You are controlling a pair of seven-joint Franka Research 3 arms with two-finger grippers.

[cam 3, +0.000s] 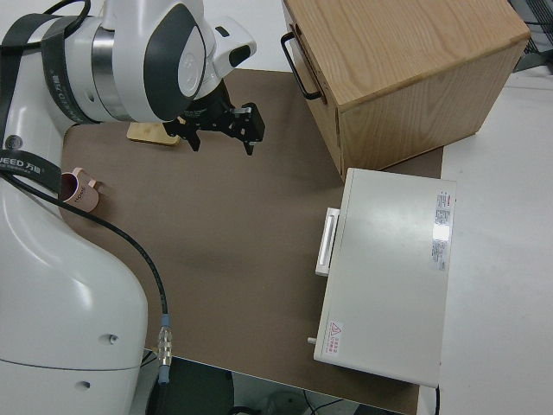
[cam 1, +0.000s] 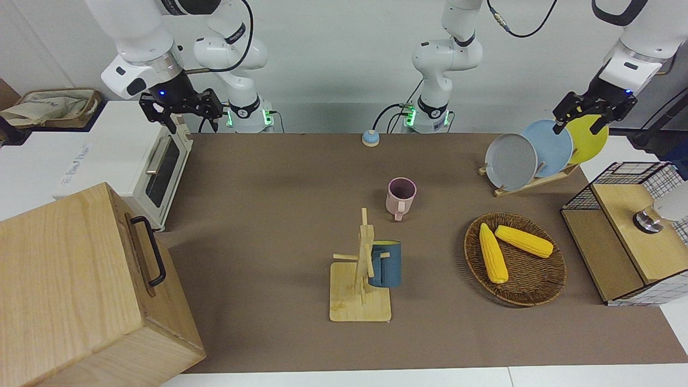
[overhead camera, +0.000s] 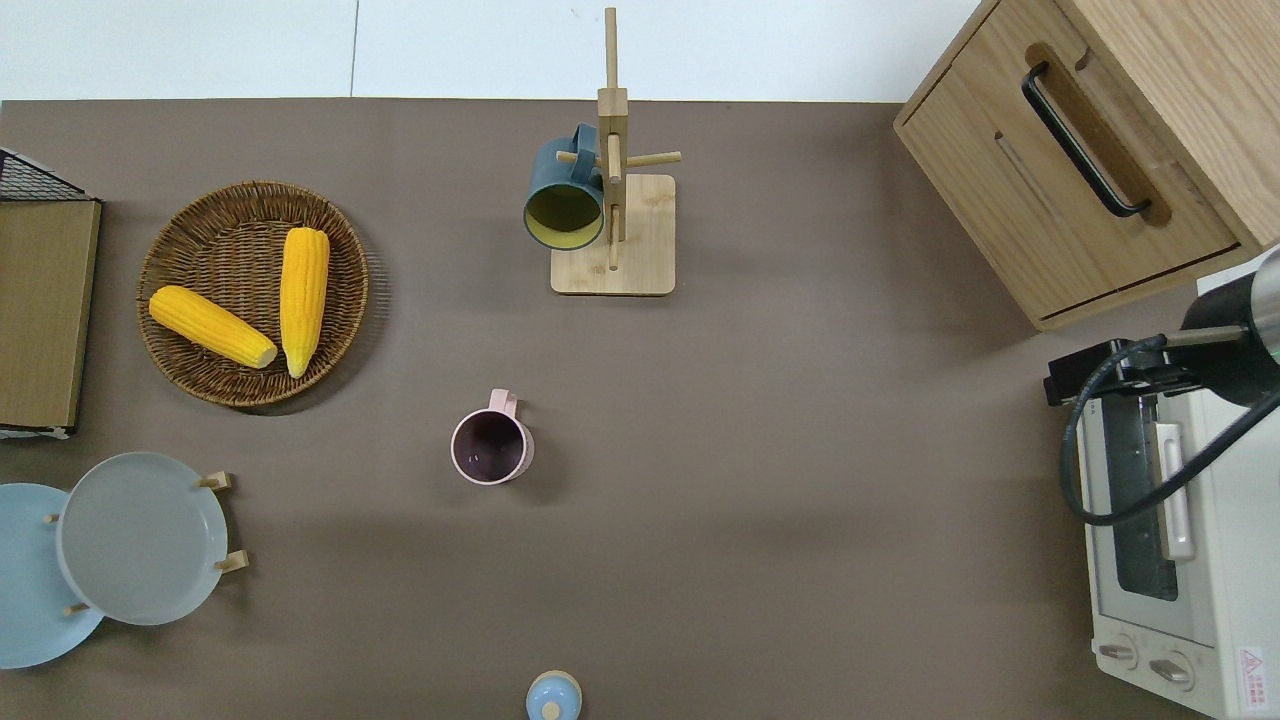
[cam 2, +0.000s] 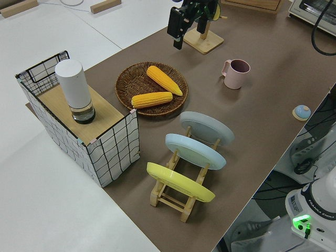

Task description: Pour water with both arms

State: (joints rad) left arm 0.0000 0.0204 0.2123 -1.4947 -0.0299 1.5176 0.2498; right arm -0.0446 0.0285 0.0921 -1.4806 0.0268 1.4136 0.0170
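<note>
So, both arms are raised and neither holds anything. The right hand (cam 1: 183,114) points down over the door-side edge of the white toaster oven (cam 1: 156,161), fingers spread. The left hand (cam 1: 578,128) hangs at the left arm's end of the surface (cam 1: 279,215), also pointing down with fingers spread. One arm base reads "FRANKA EMIKA" in the left side view.

Closest to the robots is a little blue bell (cam 1: 370,138). A wooden rack (cam 1: 529,183) holds grey, blue and yellow plates on edge. The oven has a red warning sticker and a label I can't read.

Next is the pink mug (cam 1: 401,198), upright with its mouth up and its handle pointing away from the robots. There's lots of bare brown mat between it and the oven.

Farther out, a wicker basket (cam 1: 543,285) holds two corn cobs, with a wire crate (cam 1: 618,183) beside it carrying a white cylinder (cam 1: 666,207). Farthest are the wooden mug tree (cam 1: 360,301), with a dark blue mug (cam 1: 387,263) hung on its side, mouth toward the robots, and a big wooden box (cam 1: 80,279) with a black handle.
</note>
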